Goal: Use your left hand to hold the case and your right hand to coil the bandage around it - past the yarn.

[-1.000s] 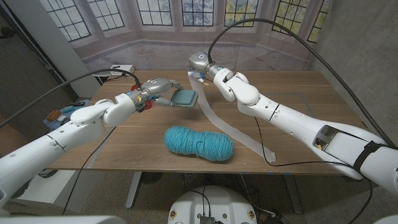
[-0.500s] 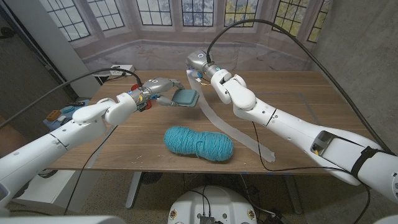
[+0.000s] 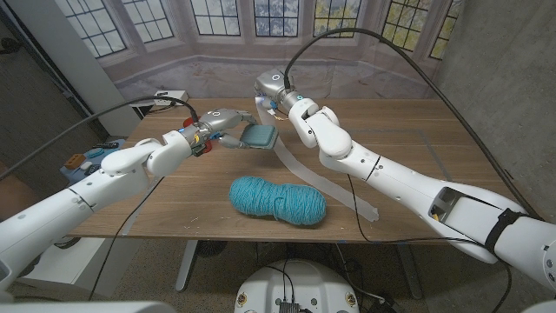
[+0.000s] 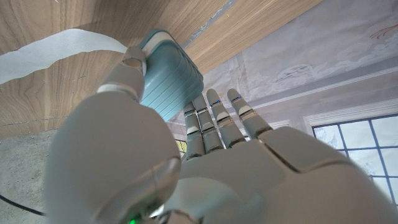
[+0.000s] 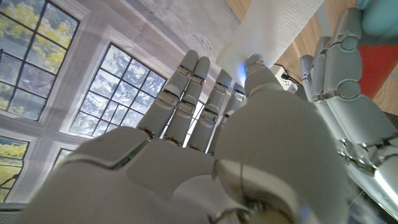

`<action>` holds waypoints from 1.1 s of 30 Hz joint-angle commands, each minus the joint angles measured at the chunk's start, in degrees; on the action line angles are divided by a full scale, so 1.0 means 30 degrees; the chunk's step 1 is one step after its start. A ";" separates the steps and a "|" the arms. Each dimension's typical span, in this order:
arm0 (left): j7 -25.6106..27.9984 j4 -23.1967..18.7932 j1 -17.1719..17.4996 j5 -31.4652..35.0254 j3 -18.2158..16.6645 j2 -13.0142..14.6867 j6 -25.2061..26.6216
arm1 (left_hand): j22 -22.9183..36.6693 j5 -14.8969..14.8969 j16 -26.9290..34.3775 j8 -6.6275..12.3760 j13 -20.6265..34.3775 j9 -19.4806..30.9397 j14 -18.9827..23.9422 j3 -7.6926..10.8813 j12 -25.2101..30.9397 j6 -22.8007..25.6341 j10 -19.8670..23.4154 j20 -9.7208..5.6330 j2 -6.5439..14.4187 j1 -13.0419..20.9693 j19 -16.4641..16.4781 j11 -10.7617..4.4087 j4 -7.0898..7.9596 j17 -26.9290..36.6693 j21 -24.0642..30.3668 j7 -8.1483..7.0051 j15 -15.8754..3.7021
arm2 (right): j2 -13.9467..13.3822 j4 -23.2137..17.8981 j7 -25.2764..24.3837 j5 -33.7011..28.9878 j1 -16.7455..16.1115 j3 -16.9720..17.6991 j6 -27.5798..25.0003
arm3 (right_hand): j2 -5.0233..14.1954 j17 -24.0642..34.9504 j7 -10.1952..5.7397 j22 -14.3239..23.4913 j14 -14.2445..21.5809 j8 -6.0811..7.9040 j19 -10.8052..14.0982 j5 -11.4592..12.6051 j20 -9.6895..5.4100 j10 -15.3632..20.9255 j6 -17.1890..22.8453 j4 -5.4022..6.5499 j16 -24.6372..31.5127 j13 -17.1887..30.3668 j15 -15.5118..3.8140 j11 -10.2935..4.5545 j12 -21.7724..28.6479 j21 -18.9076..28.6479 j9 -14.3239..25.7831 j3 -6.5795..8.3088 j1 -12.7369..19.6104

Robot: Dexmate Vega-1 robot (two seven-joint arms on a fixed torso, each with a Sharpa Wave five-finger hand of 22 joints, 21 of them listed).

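Left hand (image 3: 217, 122): the teal case (image 3: 259, 136) is held at one end, pinched between thumb and fingers (image 4: 214, 118), and kept raised above the surface (image 3: 408, 148).
Case: it is seen just beyond the left fingertips, ribbed face showing in the left wrist view (image 4: 168, 81).
Right hand (image 3: 276, 94): closed on the white bandage (image 3: 321, 178), which seems to be pinched between thumb and fingers (image 5: 193, 93); the grip is partly hidden.
Bandage: it is trailed from the right fingers down past the case and across the surface.
Yarn (image 3: 278, 200): a teal skein is laid on the surface, nearer the robot than both sets of fingers, beside the bandage.
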 commanded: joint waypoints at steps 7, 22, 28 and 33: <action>0.0221 -0.0502 0.0645 -0.0108 -0.0419 0.0377 0.0381 | 0.0066 0.0130 -0.0081 0.6362 0.0099 0.0076 0.0241 0.0431 0.0079 0.1252 0.1606 -0.0055 0.0737 -0.0263 -0.0086 -0.1405 0.0370 0.0060 0.0019 -0.1090 0.0066 | 0.0808 0.0567 0.0103 -0.0251 0.0440 -0.0331 -0.0794 | 0.0017 0.0117 0.0145 0.0052 0.0234 -0.0063 0.0166 0.0026 -0.1221 0.0137 0.0044 -0.0007 0.0011 0.0093 -0.2737 0.0034 0.0089 0.0084 0.0119 -0.0057 0.0414; 0.0136 -0.0532 0.0657 -0.0170 -0.0369 0.0289 0.0443 | 0.0067 0.0133 -0.0078 0.6422 0.0092 0.0012 0.0257 0.0410 0.0056 0.1212 0.1597 -0.0076 0.0745 -0.0220 -0.0068 -0.1420 0.0344 0.0048 0.0033 -0.1029 0.0065 | 0.0862 0.0379 0.0685 -0.0479 0.0953 -0.0372 -0.1502 | 0.0049 0.0165 0.0167 0.0058 0.0239 -0.0109 0.0174 0.0015 -0.1207 0.0218 0.0048 0.0036 -0.0056 0.0141 -0.2688 0.0078 0.0109 0.0077 0.0133 -0.0109 0.0453; 0.0050 -0.0218 0.0218 0.0007 -0.0020 -0.0045 0.0218 | 0.0068 0.0132 -0.0076 0.6444 0.0109 -0.0005 0.0229 0.0370 0.0057 0.1185 0.1584 -0.0057 0.0775 -0.0255 -0.0075 -0.1403 0.0377 0.0061 0.0032 -0.1063 0.0060 | 0.0807 -0.0383 0.1565 -0.1066 0.0942 -0.0360 -0.2177 | 0.0056 0.0194 0.0205 0.0059 0.0252 -0.0111 0.0173 0.0009 -0.1192 0.0208 0.0085 0.0047 -0.0063 0.0181 -0.2680 0.0123 0.0116 0.0074 0.0139 -0.0133 0.0463; 0.0076 -0.0032 -0.0049 0.0117 0.0150 -0.0231 0.0061 | 0.0068 0.0138 -0.0068 0.6470 0.0122 -0.0020 0.0249 0.0366 0.0064 0.1198 0.1590 -0.0060 0.0772 -0.0197 -0.0078 -0.1378 0.0338 0.0054 0.0033 -0.1074 0.0072 | 0.0730 -0.1020 0.2404 -0.1585 0.0909 -0.0361 -0.2414 | 0.0060 0.0205 0.0201 0.0060 0.0233 -0.0134 0.0180 0.0009 -0.1186 0.0183 0.0065 0.0053 -0.0098 0.0196 -0.2676 0.0120 0.0104 0.0074 0.0143 -0.0144 0.0473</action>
